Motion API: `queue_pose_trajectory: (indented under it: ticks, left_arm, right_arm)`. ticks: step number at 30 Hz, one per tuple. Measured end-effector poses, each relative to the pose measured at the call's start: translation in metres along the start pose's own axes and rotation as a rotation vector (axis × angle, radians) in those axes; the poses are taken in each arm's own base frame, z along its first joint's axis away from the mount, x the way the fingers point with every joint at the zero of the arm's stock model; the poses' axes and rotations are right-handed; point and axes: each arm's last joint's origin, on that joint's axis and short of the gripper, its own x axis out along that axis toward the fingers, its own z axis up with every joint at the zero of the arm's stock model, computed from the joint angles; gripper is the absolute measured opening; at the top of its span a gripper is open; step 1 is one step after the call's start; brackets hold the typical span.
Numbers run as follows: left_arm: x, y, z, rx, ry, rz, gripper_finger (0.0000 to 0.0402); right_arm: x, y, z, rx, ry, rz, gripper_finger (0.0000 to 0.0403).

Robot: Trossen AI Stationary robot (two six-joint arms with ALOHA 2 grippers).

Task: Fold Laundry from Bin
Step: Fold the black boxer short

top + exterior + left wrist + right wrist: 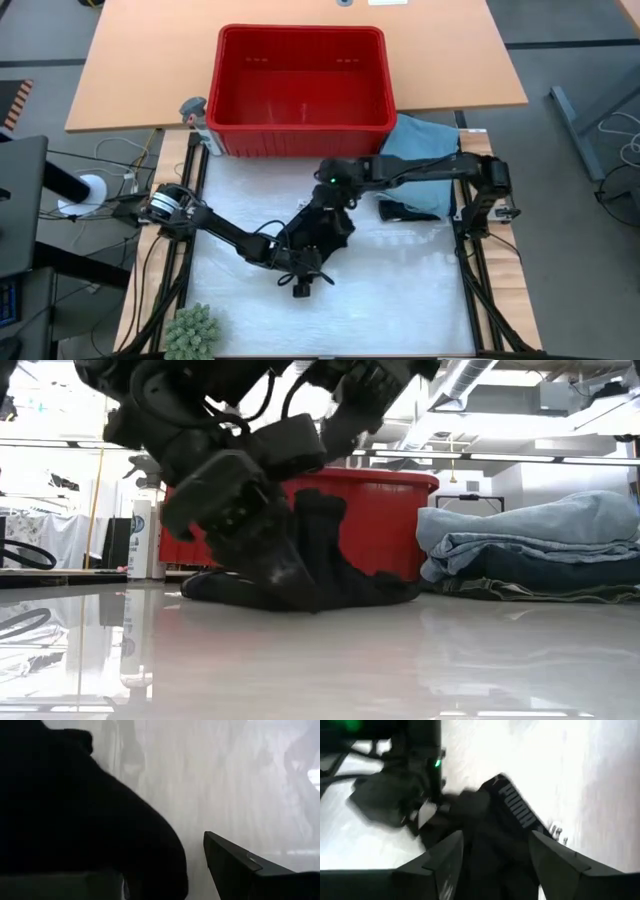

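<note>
A black garment (330, 228) with white lettering (520, 810) lies bunched on the white table, in front of the red bin (300, 80). My right gripper (495, 837) hangs open just above it, one finger on either side of the bunch, touching nothing that shows. My left gripper (165, 855) reaches in from the near left (318, 252). One of its fingers (240, 865) stands free over bare table, and the black cloth (100, 820) hides the other. Folded blue garments (425, 160) are stacked at the right. My left gripper has the black garment (150, 850) lying over the place of one finger. The cloth hides that finger, so which part of the garment it meets cannot be told. A strip of table shows between the cloth and the free finger. The garment's lower part rests on the table (360, 588).
A small black piece (405, 210) lies by the blue stack (540, 545). The bin stands on the wooden table (130, 70) behind the white surface. A grey-topped bottle (195, 110) is at the bin's left corner and a green spiky ball (190, 332) at the near left.
</note>
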Motion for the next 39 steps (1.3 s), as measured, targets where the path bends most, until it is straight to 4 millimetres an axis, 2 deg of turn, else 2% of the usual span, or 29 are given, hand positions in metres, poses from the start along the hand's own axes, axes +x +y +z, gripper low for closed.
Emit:
queue_pose_trajectory:
  ticks: [5, 10, 14, 18, 24, 28, 33, 36, 39]
  left_arm:
    - [-0.013, -0.001, 0.004, 0.027, 0.017, 0.004, 0.0178]
    - [-0.014, -0.001, 0.000, 0.005, 0.066, -0.004, 0.0178]
    - [-0.021, -0.001, -0.004, -0.004, 0.140, 0.004, 0.0178]
    - [-0.042, -0.003, -0.003, 0.026, 0.189, 0.030, 0.0178]
    - [-0.079, -0.010, 0.011, 0.061, 0.131, 0.072, 0.0178]
    - [-0.102, -0.015, 0.017, 0.050, 0.078, 0.076, 0.0178]
    - [-0.130, -0.029, 0.031, 0.028, -0.126, 0.163, 0.0178]
    - [-0.130, -0.036, 0.037, 0.047, -0.231, 0.235, 0.0178]
    - [-0.114, -0.038, 0.033, 0.066, -0.216, 0.245, 0.0178]
  right_arm:
    - [-0.028, 0.006, -0.002, 0.013, 0.028, 0.002, 0.0254]
    - [-0.028, 0.011, -0.010, 0.074, 0.111, 0.046, 0.0254]
    - [-0.012, 0.024, -0.014, 0.062, 0.134, 0.106, 0.0241]
    - [0.009, 0.039, -0.027, 0.043, 0.175, 0.141, 0.0225]
    - [0.029, 0.057, -0.043, 0.014, 0.177, 0.099, 0.0227]
    - [0.040, 0.074, -0.048, -0.107, 0.152, 0.013, 0.0235]
    - [0.053, 0.086, -0.062, -0.147, 0.136, -0.035, 0.0244]
    - [0.058, 0.087, -0.069, -0.141, 0.119, -0.064, 0.0246]
    - [0.060, 0.086, -0.074, -0.141, 0.141, -0.087, 0.0246]
